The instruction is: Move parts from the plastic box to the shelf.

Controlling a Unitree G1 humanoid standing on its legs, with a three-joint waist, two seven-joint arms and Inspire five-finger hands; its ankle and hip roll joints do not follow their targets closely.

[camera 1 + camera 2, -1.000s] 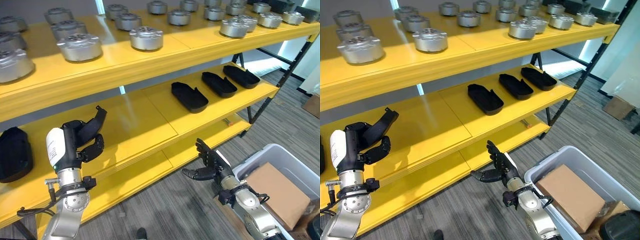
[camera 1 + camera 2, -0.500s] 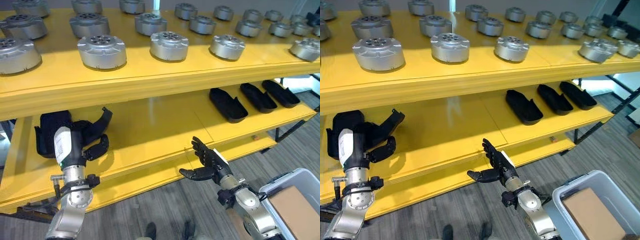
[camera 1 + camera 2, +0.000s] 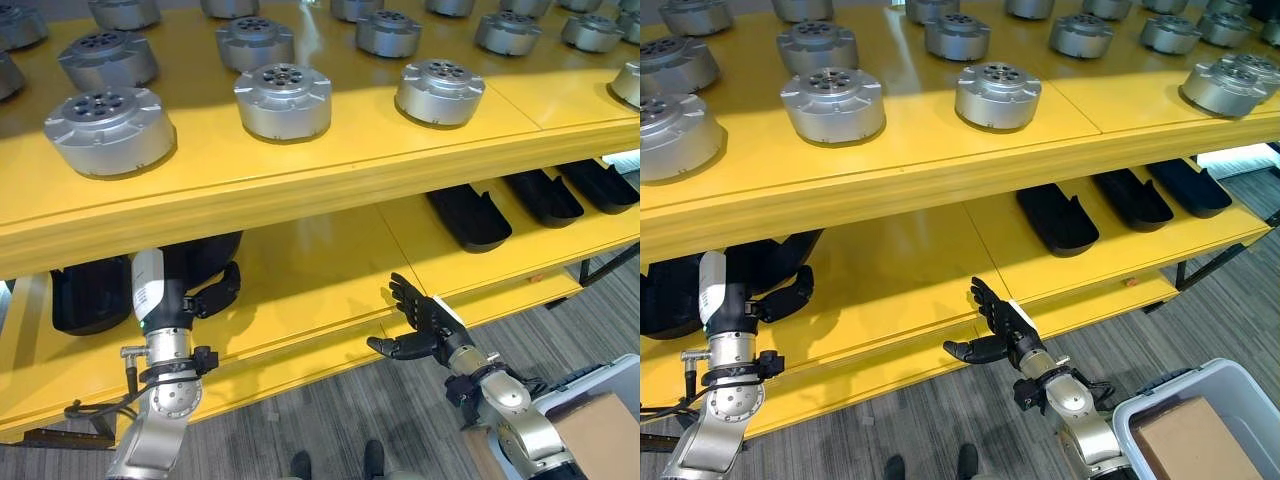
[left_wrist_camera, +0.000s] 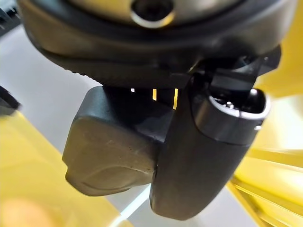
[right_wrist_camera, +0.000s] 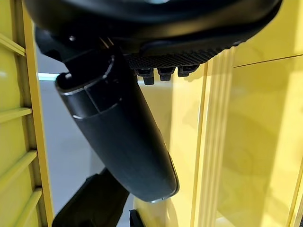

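My left hand (image 3: 215,294) is shut on a black moulded part (image 3: 205,255), held just above the left end of the yellow middle shelf (image 3: 320,260). The top shelf's front edge hides the upper portion of the part. In the left wrist view the thumb (image 4: 203,156) presses against the part (image 4: 113,146). Another black part (image 3: 90,295) lies on the shelf just left of that hand. My right hand (image 3: 432,325) hovers open and empty in front of the middle shelf's edge. The grey plastic box (image 3: 1180,388) stands on the floor at the lower right.
The top shelf (image 3: 350,150) carries several round silver parts (image 3: 283,100). Three black parts (image 3: 470,215) lie in a row on the middle shelf's right end. A cardboard piece (image 3: 1200,440) rests in the box. Grey carpet lies below the shelves.
The camera has swung left and closer to the shelf. My left hand has carried the black part in under the top shelf, next to the part lying there. The right hand stays open.
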